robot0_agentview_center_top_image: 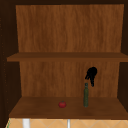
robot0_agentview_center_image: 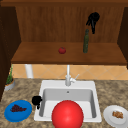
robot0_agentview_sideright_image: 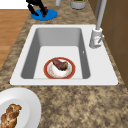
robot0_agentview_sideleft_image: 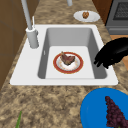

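Right hand (robot0_agentview_center_top_image: 91,74) above bottle (robot0_agentview_center_top_image: 86,95), upright, neck up, apparently apart

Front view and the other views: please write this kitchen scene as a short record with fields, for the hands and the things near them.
left hand: black left hand, at the white sink's left rim, beside the round blue plate with dark grapes
right hand: black right hand, fingers pointing down, just above the tall green glass bottle
shelf: wooden shelf bearing the bottle and a small red tomato
sink basin: red-rimmed plate with brown meat
counter right: white plate with braided bread
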Tool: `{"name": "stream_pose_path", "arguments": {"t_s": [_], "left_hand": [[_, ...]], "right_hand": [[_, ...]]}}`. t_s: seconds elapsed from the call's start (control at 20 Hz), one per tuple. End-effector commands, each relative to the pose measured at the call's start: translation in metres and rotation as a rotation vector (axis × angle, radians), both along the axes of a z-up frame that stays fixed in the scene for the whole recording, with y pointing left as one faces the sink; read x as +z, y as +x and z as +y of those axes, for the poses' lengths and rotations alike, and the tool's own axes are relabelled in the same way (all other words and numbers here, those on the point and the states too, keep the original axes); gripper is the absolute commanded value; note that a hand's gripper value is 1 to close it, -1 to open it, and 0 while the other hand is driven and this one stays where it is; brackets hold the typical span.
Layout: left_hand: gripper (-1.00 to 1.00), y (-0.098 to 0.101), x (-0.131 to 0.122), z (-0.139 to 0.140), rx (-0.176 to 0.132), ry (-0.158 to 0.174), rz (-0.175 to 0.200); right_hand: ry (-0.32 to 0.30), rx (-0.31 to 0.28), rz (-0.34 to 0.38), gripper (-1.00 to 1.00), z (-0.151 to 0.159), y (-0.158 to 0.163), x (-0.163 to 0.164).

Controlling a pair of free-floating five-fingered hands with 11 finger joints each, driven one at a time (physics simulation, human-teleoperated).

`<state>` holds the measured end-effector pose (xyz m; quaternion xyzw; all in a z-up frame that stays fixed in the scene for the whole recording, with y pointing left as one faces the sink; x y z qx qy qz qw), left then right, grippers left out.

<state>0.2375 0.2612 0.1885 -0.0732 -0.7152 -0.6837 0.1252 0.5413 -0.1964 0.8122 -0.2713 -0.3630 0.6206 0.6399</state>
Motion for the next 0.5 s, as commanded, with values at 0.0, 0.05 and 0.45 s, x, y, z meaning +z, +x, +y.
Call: {"name": "stream_pose_path", "arguments": {"t_s": [0.0, 0.05, 0.45], "left_hand": [[0.0, 0.0, 0.0, 0.0, 0.0, 0.0, 0.0], [0.0, 0.0, 0.0, 0.0, 0.0, 0.0, 0.0], [0.0, 0.0, 0.0, 0.0, 0.0, 0.0, 0.0]], "right_hand": [[0.031, 0.003, 0.0, -1.0, -0.026, -0.012, 0.0], [0.036, 0.005, 0.0, -1.0, -0.032, -0.015, 0.0], [0.067, 0.001, 0.002, -1.0, -0.076, -0.052, -0.013]]}}
